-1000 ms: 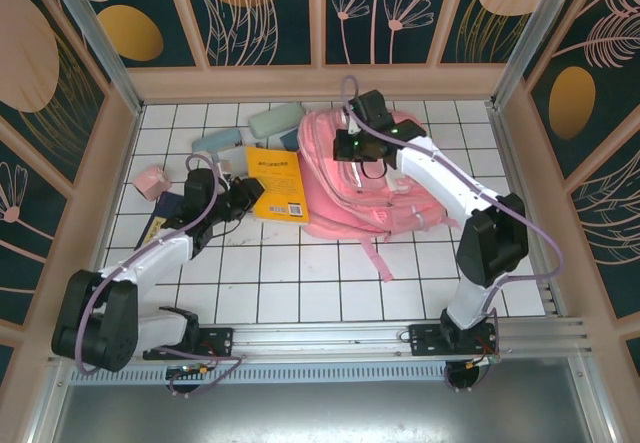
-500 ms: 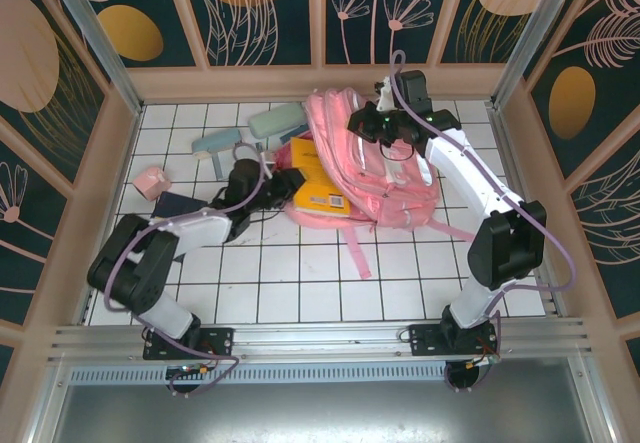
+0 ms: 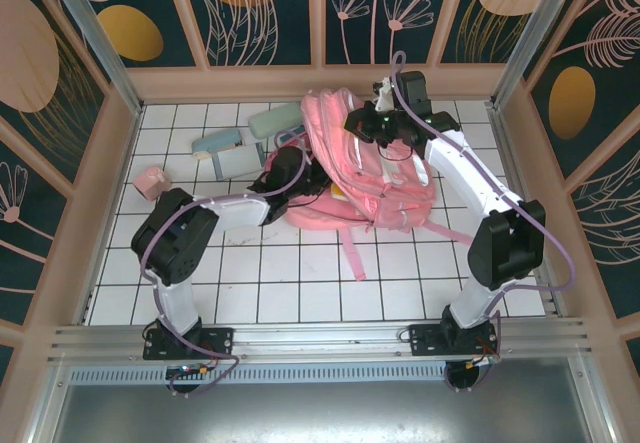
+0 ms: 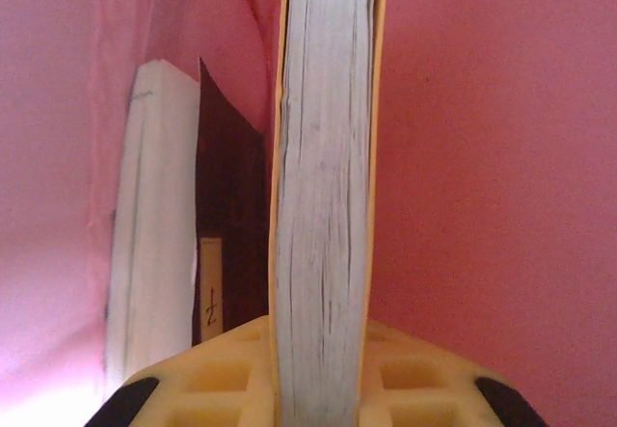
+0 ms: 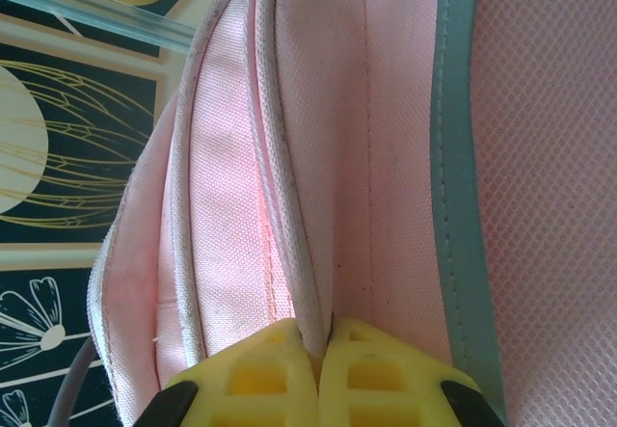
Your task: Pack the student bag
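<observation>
Top external view, left to right: a small pink box (image 3: 150, 181) lies near the left edge of the table (image 3: 300, 273). A pale blue case (image 3: 215, 143) and a pale green case (image 3: 277, 120) lie towards the far edge, left of centre.

The left gripper (image 3: 303, 176) reaches into the mouth of the student bag (image 3: 385, 178). In the left wrist view, the left gripper (image 4: 323, 388) is clenched on a yellow book (image 4: 323, 205). The book's page edge faces the camera and pink lining surrounds it. A dark-covered item with a white edge (image 4: 154, 225) stands just beside the book, on its left in that view.

The student bag lies against the far edge of the table, right of centre, with its straps trailing towards the near edge. The right gripper (image 3: 365, 123) holds the bag at its far, upper part. In the right wrist view, the right gripper (image 5: 323, 345) is pinched tight on a stitched fabric fold of the bag.

Handling notes:
- Treat the bag as soft and limp. Expect the opening to sag shut once you release the fold.
- Expect the bag to get heavier as books go in.
- Grip the piped seam or rim, where the layers are thickest.
- Avoid the loose straps, which give no control over the opening.
- Treat the book as stiff. Push it in edge-first.
</observation>
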Controlling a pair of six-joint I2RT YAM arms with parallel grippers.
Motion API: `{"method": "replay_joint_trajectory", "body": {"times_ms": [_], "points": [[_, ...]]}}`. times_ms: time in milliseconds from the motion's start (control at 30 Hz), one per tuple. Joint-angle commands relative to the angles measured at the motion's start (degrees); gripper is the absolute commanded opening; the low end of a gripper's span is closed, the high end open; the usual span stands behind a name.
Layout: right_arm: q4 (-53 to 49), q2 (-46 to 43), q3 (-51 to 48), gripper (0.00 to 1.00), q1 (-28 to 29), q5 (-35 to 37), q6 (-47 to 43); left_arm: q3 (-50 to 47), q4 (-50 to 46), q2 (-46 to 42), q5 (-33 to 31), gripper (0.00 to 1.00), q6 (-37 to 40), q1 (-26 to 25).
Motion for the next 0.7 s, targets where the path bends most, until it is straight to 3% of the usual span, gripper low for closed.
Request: {"method": "replay_joint_trajectory", "body": {"times_ms": [0,133,233,300,400,500,600,667], "points": [[9.6,-3.64,0.88,0.0,0.11,-5.07,2.04,5.82,2.26,3.71,-1.19,0.0,0.24,-2.52],[10.32,-3.78,1.28,0.0,-0.02,-5.7,2.87,11.53,-1.79,9.26,-2.96,0.0,1.16,-4.85],[10.27,-4.09,1.25,0.0,-0.2,-5.8,2.9,15.86,-6.98,11.66,-3.78,0.08,3.26,-5.81],[9.8,-4.38,0.88,0.0,-0.52,-5.55,2.52,15.15,-7.15,11.04,-4.42,0.2,3.75,-5.84],[9.71,-5.4,-0.91,0.0,-1.32,-5.23,2.1,13.95,-9.98,8.7,-6.55,0.56,6.22,-5.84],[10.69,-6.67,-3.55,0.0,-2.45,-5.27,2.34,13.14,-12.83,6.27,-7.12,0.79,8.4,-5.83],[10.96,-7.75,-5.76,0.0,-3.27,-5.23,1.73,10.65,-14.94,2.74,-9.02,0.93,9.77,-5.67],[10.82,-8.44,-7.33,0.0,-3.93,-5.21,1.22,9.11,-16.41,0.4,-9.53,0.95,10.84,-5.4]]}}
